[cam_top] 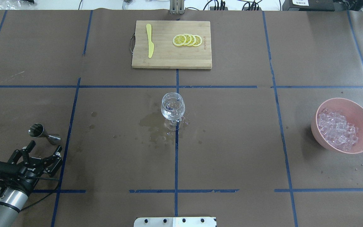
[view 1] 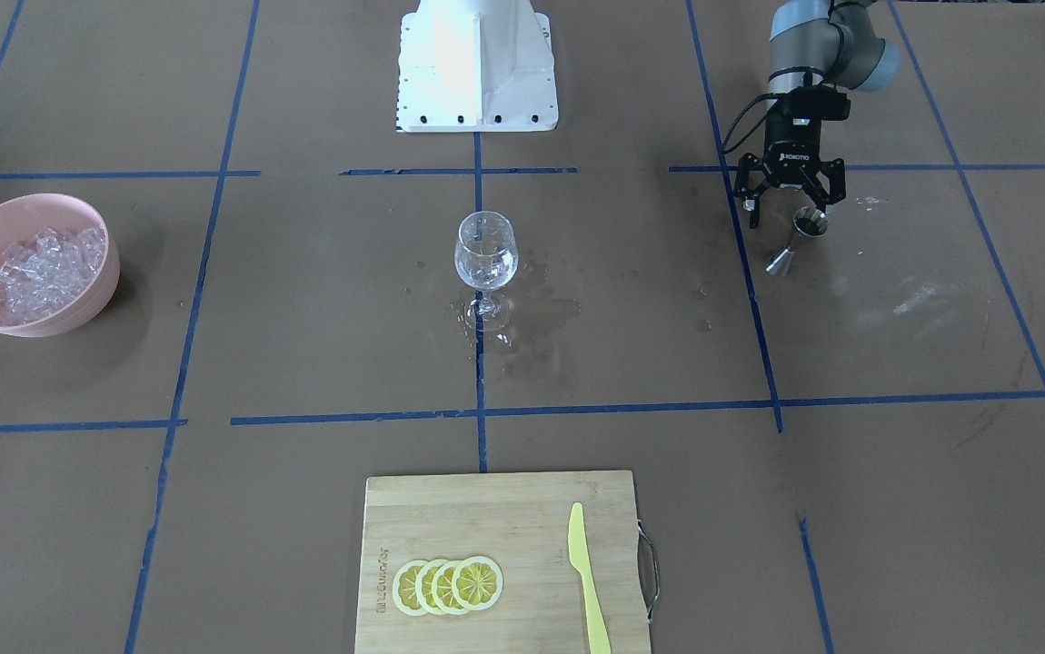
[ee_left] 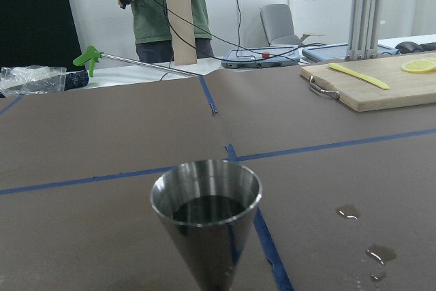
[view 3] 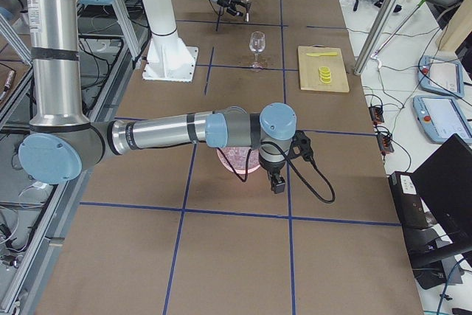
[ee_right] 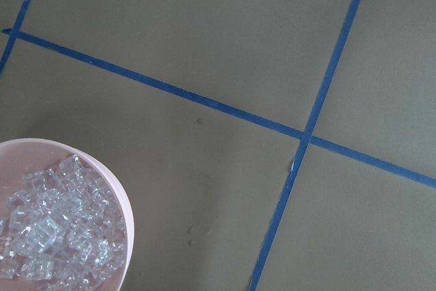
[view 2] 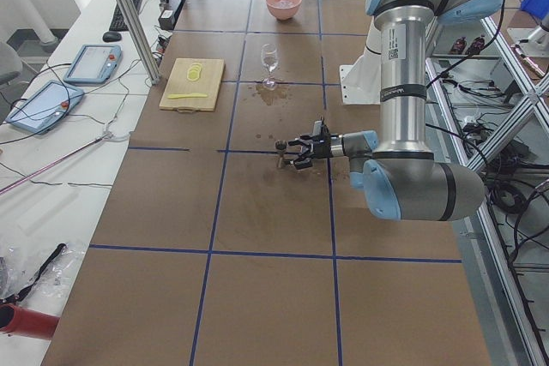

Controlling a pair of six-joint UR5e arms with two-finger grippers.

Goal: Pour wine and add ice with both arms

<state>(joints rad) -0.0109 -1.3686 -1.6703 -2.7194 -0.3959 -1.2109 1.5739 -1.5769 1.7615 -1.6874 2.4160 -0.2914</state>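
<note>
At lower left overhead, the left hand is hanging spread apart just beside the jigger, likely lining up to grip it.

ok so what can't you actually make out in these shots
Right gripper: shows only in the exterior right view, pointing down; open or shut unclear.
Pink bowl: mostly hidden behind the right arm there.
Wine glass: no coloured drink shows in it, but clear liquid would be hard to make out.
Jigger: base cut off by the left wrist view's lower edge; contents dark, unclear.
</note>
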